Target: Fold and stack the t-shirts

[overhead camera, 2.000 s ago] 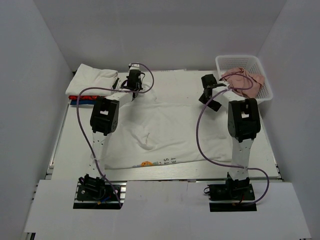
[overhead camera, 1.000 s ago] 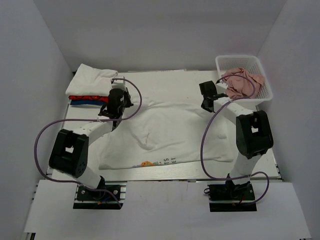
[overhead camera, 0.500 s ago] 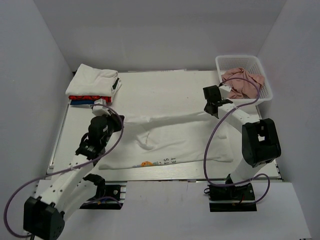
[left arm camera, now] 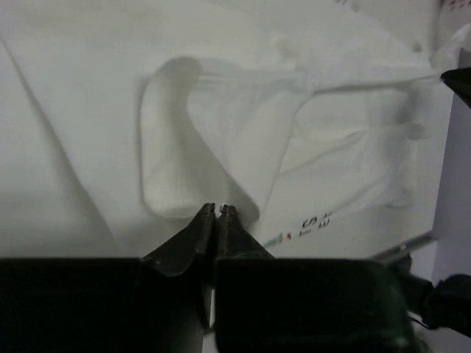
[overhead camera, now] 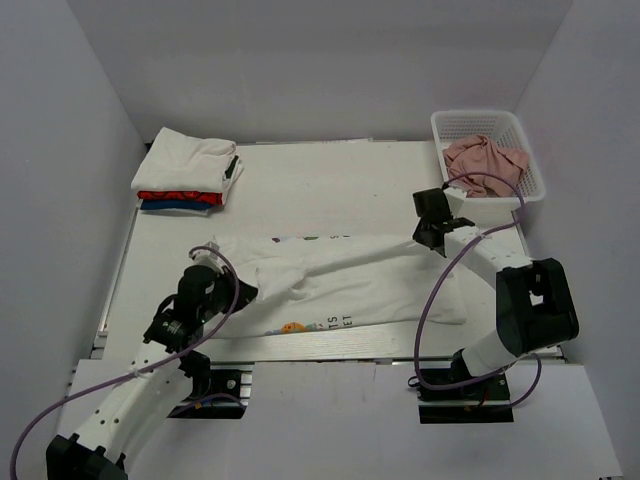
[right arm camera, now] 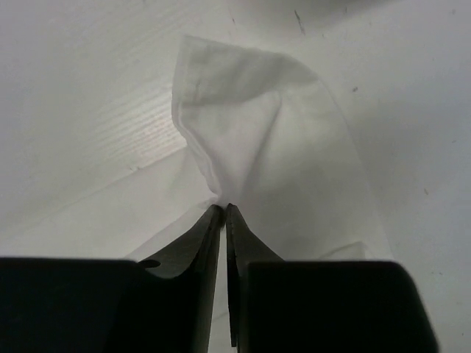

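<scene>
A large white t-shirt [overhead camera: 350,275] with a small coloured print and dark lettering [overhead camera: 318,324] lies across the table, its far edge folded over toward the near side. My left gripper [overhead camera: 246,290] sits at the fold's left end. In the left wrist view its jaws [left arm camera: 218,209] pinch a sliver of white cloth [left arm camera: 221,125]. My right gripper [overhead camera: 430,243] is at the fold's right end, its jaws [right arm camera: 223,208] nearly together on a bunched corner of the shirt [right arm camera: 257,125]. A folded white t-shirt [overhead camera: 185,158] tops red [overhead camera: 175,196] and blue [overhead camera: 160,206] ones at the far left.
A white plastic basket [overhead camera: 487,119] at the far right holds a crumpled pink garment [overhead camera: 485,160]. White walls close in the table on three sides. The right arm's purple cable [overhead camera: 430,300] loops over the shirt's right side.
Both grippers have drawn the shirt's far edge toward the near side, folding it over itself. The left arm swung toward the near side, and the lettering on the near part still shows.
</scene>
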